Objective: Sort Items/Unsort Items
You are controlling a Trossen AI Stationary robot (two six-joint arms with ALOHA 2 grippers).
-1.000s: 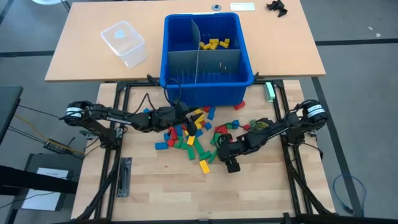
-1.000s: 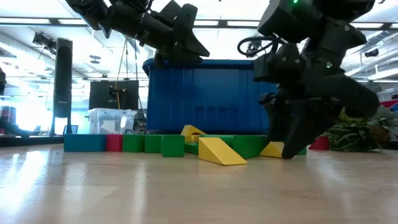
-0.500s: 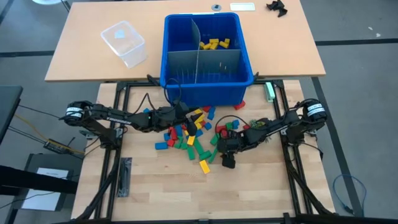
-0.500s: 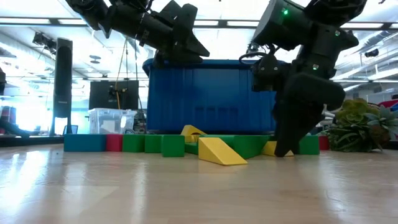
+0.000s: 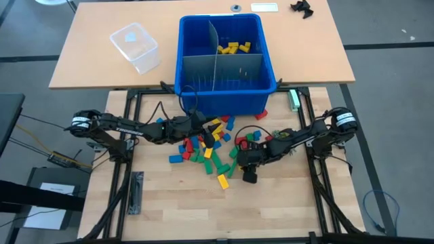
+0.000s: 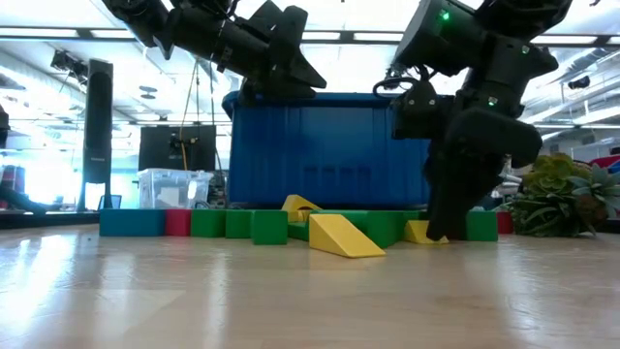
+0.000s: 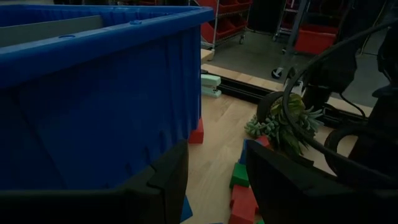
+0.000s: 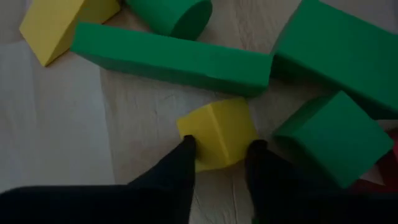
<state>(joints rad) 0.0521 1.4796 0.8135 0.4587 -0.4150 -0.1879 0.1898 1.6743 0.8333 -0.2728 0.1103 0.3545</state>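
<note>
Closing my right hand on a small yellow foam cube at the near right edge of the pile, I see both fingers against its sides, the cube resting on the wooden desk beside long green blocks. My left hand hangs half open and empty near the front wall of the big blue plastic bin, above the heap of red, yellow, green and blue toy blocks. I judge the sorting barely started: only a few yellow pieces lie in the bin's far right compartment, most blocks are still loose. Compared with a second ago, the right hand has shifted left onto the cube and narrowed; the left arm has not moved.
</note>
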